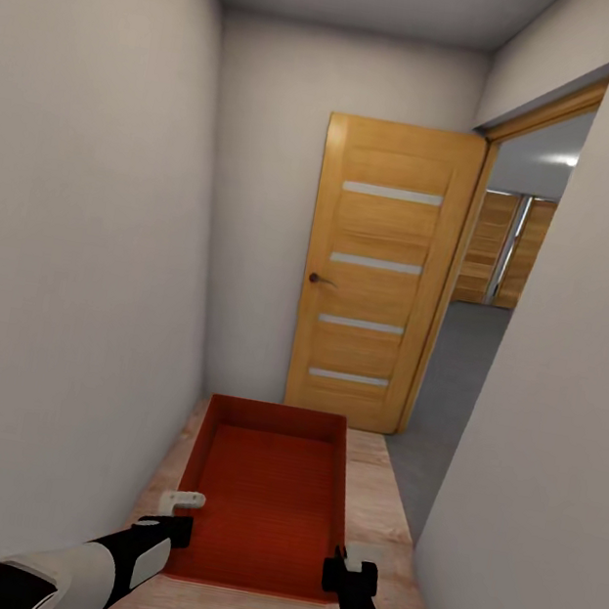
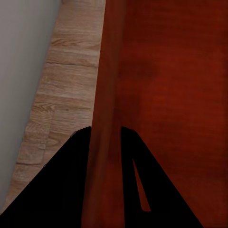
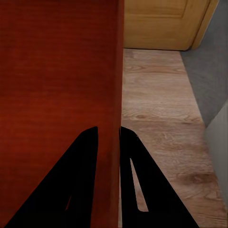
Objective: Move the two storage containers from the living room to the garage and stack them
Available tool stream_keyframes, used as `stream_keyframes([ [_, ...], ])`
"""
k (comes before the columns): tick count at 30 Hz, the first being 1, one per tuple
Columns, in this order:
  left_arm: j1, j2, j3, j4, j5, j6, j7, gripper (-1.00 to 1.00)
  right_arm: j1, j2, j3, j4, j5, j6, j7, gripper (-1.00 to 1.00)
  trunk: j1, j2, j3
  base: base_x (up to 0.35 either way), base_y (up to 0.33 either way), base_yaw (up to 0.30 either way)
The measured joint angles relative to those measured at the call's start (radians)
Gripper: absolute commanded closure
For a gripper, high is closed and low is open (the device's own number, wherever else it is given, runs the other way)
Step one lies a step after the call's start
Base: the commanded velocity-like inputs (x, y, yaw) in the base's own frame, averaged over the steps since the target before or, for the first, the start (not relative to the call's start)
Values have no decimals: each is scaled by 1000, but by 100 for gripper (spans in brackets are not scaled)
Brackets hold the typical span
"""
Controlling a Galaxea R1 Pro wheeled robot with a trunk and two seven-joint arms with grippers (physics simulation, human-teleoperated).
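Head view: both claws, left point(image 1: 179, 511) and right point(image 1: 352, 562), grasp the container point(image 1: 264, 496) rims; turning at the door point(image 1: 379, 272) risks striking the frame.

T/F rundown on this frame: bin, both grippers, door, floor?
1. Both grippers clamp one storage container, the left gripper on one long wall, the right gripper on the other. True.
2. The container holds a box. False: it is empty.
3. The wooden door ahead stands open. True.
4. The robot stands on concrete. False: wood-plank floor lies under the container; grey floor starts past the doorway.
5. The right jaws are open and free. False: they straddle the wall.
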Motion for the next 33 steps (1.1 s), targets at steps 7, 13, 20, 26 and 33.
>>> stream_keyframes([
  [7,0,0,0,0,0,0,0,100,0,0,0,0,0,0,0,100,0,0,0,323,0,0],
  [13,0,0,0,0,1,0,0,100,0,0,0,0,0,1,0,100,0,0,0,323,0,0],
  [20,0,0,0,0,1,0,0,100,0,0,0,0,1,1,0,100,0,0,0,323,0,0],
  [26,0,0,0,0,0,0,0,100,0,0,0,0,0,0,0,100,0,0,0,323,0,0],
  [33,0,0,0,0,-1,0,0,100,0,0,1,0,0,-1,-1,100,0,0,0,323,0,-77],
])
